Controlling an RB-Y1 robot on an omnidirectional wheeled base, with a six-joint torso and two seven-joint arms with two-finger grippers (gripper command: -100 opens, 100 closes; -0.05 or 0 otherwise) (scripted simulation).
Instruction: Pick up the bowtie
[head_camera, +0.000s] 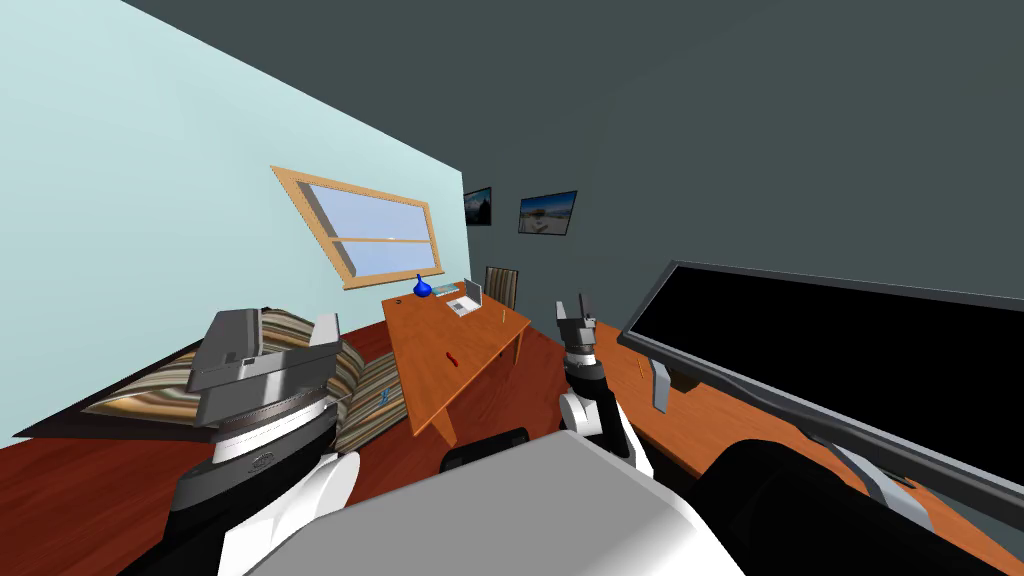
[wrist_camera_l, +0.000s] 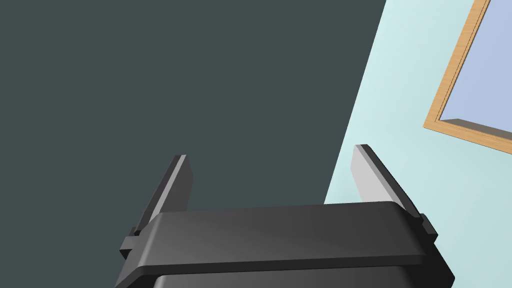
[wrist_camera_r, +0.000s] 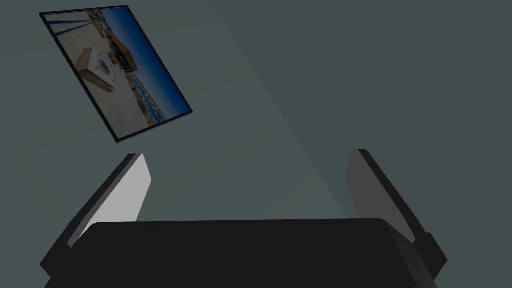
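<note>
Smooth matt wooden desk (head_camera: 432, 372)

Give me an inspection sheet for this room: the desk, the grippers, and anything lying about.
Surface: orange desk, across the floor from the robot.
Job's things: bowtie, small and red, lies on the desk, untouched.
Clutter: blue vase and laptop at the desk's far end; big screen close by on the right.
Grippers: left gripper open, empty; right gripper open, empty; both well away from the bowtie.
Cables: nothing seen.
Surroundings: window, striped bed, chair, pictures on the dark wall.
</note>
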